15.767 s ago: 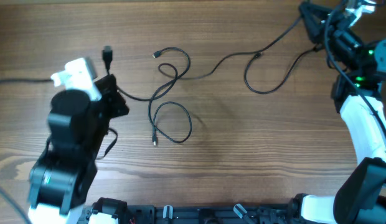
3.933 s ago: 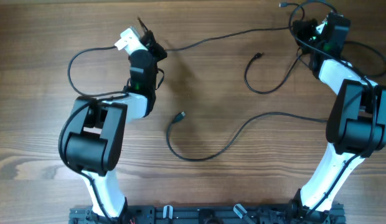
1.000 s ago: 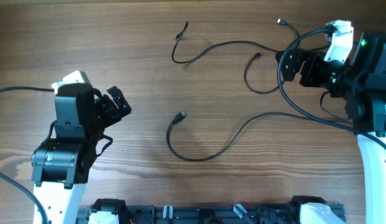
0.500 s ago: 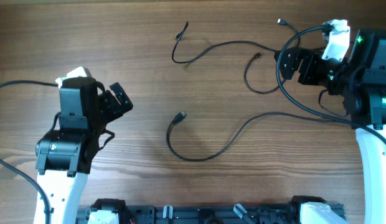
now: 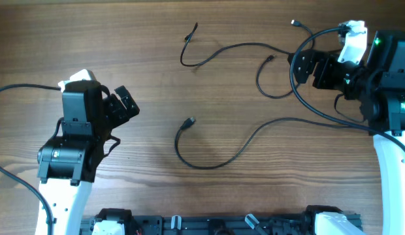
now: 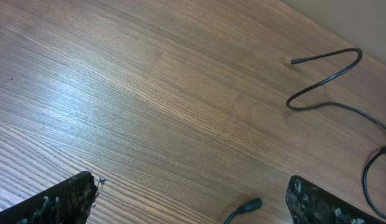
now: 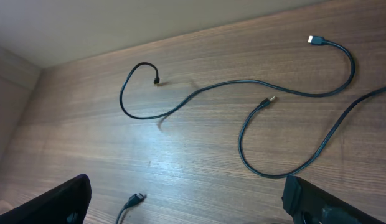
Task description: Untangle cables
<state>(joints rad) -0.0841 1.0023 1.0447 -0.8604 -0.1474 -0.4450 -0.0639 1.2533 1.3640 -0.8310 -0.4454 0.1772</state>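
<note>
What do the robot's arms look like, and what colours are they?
The left arm and the right arm have chunky black joints and smooth white tubes. The left pincer and the right pincer are black, each with a white block behind. Thick black wires trail from them. Small green lights glow on the right arm.
</note>
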